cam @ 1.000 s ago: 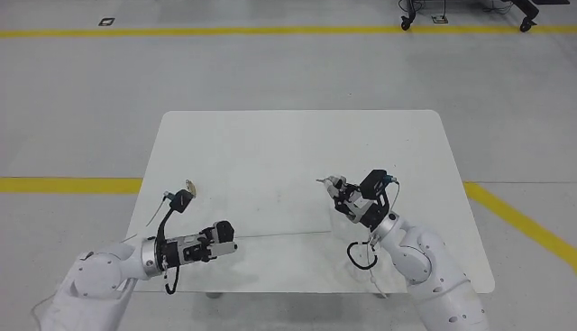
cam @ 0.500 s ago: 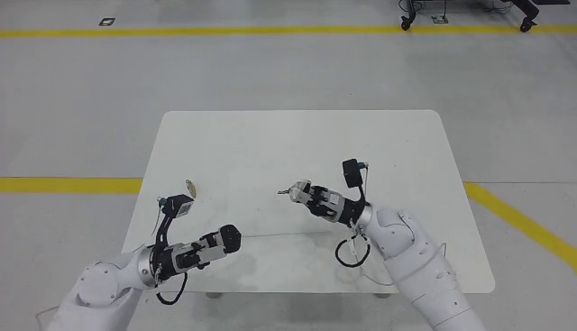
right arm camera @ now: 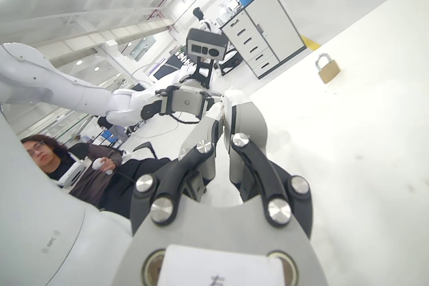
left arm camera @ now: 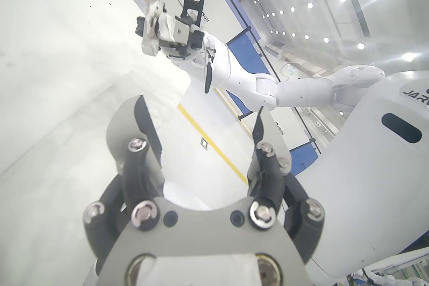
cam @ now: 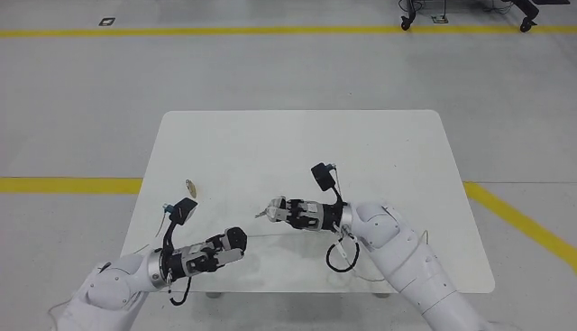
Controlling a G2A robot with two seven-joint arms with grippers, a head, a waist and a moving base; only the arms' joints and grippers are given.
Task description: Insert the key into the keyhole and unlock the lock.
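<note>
Lock (cam: pixel 190 187), a brass padlock with its shackle shut, sits on the bench (cam: pixel 297 142) near the left edge, apart from both arms. Right of it, by the front edge, the left end effector (cam: pixel 236 239) hangs with its fingers spread, holding nothing. Further right, toward the bench's middle, the right end effector (cam: pixel 270 211) is clamped on the thin key (cam: pixel 261 214), whose tip points left.

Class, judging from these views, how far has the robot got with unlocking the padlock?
Done: the right gripper is shut on what looks like the key. In hand: it holds the key over the table, apart from the padlock. Left: the padlock lies untouched, the left gripper is open and empty, and insertion and turning remain.
</note>
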